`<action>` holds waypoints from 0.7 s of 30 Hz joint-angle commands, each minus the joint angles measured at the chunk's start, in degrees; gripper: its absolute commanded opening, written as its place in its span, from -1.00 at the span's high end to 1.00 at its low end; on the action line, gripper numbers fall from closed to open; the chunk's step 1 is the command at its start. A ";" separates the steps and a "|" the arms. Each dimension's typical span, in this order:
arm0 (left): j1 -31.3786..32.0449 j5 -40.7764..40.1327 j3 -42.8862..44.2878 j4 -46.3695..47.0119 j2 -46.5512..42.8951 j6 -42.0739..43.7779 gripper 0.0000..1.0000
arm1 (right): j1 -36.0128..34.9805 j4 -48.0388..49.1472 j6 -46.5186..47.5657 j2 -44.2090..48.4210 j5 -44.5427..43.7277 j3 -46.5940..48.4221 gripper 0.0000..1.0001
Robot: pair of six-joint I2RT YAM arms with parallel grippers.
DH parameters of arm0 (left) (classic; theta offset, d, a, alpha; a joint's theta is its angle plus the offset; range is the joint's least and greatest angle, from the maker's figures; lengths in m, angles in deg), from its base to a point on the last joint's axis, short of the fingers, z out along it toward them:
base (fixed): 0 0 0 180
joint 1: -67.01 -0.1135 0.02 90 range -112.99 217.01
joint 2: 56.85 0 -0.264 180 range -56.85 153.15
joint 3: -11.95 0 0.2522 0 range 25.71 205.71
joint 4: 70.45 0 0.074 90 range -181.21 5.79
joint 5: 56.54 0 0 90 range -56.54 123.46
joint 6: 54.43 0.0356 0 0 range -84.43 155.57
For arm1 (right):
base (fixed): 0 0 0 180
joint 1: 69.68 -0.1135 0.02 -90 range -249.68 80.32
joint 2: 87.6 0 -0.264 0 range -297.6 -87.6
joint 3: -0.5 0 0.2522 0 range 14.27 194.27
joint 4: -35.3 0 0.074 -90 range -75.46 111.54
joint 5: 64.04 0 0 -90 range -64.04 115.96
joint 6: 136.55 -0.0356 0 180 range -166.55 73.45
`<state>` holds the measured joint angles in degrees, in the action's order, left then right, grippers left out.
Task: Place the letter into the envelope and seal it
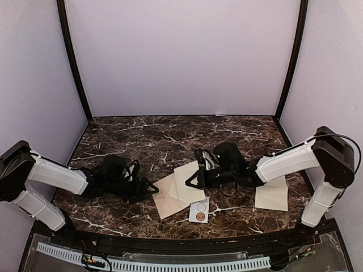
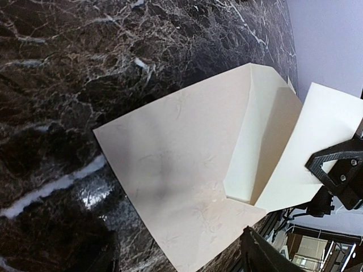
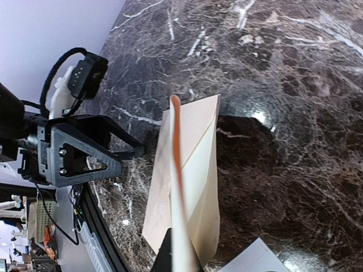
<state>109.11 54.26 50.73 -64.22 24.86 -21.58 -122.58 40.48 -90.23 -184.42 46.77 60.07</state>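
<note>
The right tool (image 1: pixel 190 180) is clenched on one edge of the plain cream-white creased paper letter (image 2: pixel 329 124). The letter is tilted up off the surface. In the right wrist view it shows edge-on, its long axis running straight out from the fingers, over the open side of the envelope. The pinkish-tan paper envelope (image 2: pixel 170 164) lies flat on the dark marbled stone surface (image 1: pixel 170 136), turned on a diagonal. Its triangular flap is folded open and points toward the right tool, and its closed bottom edge faces the left tool.

The left tool (image 1: pixel 148 187) is released, jaws wide apart and low at the envelope's left corner, one finger to either side of that corner. Whether they touch the paper I cannot tell.

A small white card printed with circles (image 1: pixel 199 211) lies just beside the envelope's near edge. A second cream sheet (image 1: pixel 272 195) lies flat, well apart to the envelope's right, beyond the right tool.
</note>
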 commanded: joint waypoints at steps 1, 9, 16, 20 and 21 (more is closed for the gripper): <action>-0.10 1.58 1.80 0.91 2.14 1.89 -0.42 | -0.58 -6.28 -3.43 -0.15 -4.61 1.34 1.00; -0.01 0.87 2.09 0.86 3.73 2.63 -0.41 | -0.40 -16.48 -6.59 -4.39 -5.09 6.41 1.00; 0.04 -0.27 3.13 -0.09 4.77 4.07 -0.40 | -0.38 -22.96 -9.13 -7.39 -5.09 10.44 1.00; 0.08 -0.95 3.87 -1.09 5.23 5.15 -0.40 | -0.40 -25.34 -10.08 -8.49 -4.85 11.54 1.00; 0.01 -1.12 4.14 -1.57 5.39 5.59 -0.40 | -0.37 -25.81 -10.19 -8.75 -4.61 11.85 1.00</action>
<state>109.11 54.85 53.66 -63.13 29.45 -18.41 -122.56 18.14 -98.80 -191.89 42.42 69.97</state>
